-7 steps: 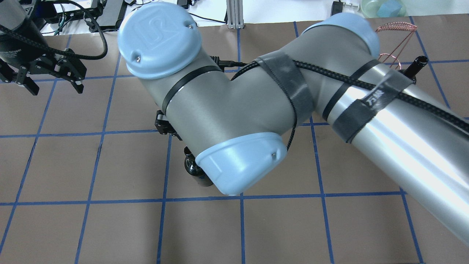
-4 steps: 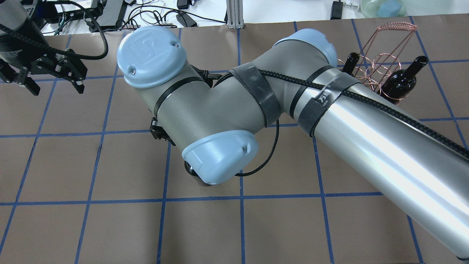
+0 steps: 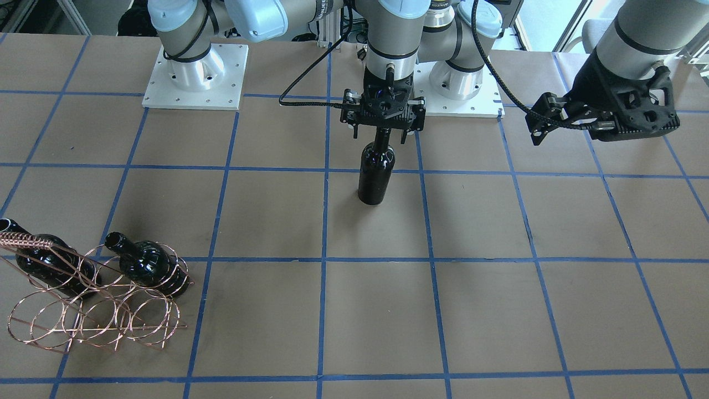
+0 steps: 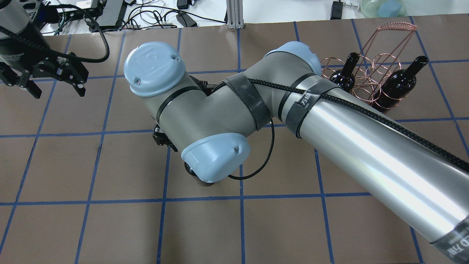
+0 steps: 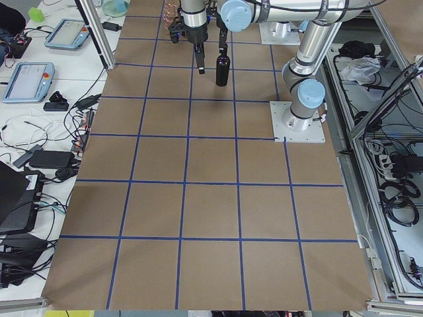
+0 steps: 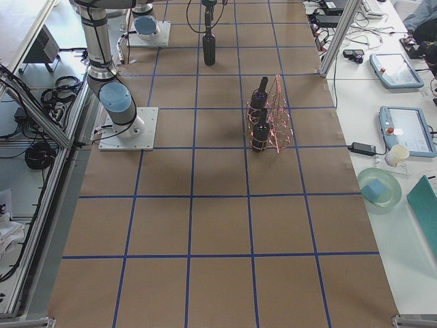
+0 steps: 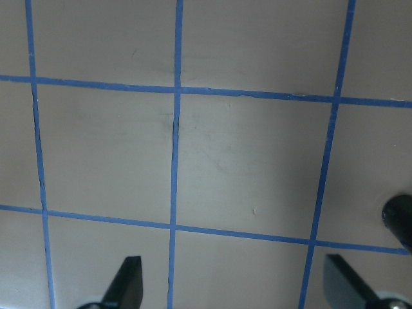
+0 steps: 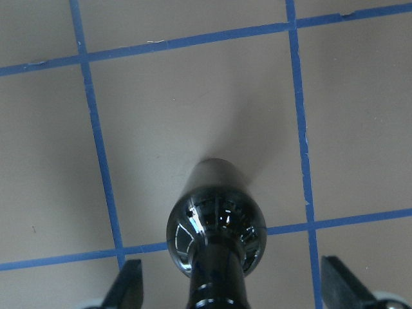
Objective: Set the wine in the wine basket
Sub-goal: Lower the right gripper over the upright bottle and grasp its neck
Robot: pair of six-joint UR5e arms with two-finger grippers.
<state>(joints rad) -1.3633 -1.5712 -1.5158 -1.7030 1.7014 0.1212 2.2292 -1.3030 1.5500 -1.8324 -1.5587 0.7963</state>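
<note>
At mid-table the wine (image 3: 376, 177) is standing upright, its neck sitting between the right gripper's (image 3: 381, 136) released, wide-spread fingers, untouched. At the far right, the basket (image 4: 397, 25) is holding two bottles (image 4: 397, 82). The left gripper (image 4: 58, 91) is hanging released at the far left. One joint cap (image 4: 154, 58) is showing "UR".

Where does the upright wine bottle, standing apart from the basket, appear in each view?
Front-facing: wine bottle, upper centre.
Overhead: bottle peeks out beneath the right arm, centre-left.
Exterior left: bottle, top centre.
Exterior right: bottle, top centre.
Left wrist: cannot tell; dark shape at right edge.
Right wrist: bottle, bottom centre.
Landmark: open right gripper straddling its neck.
</note>
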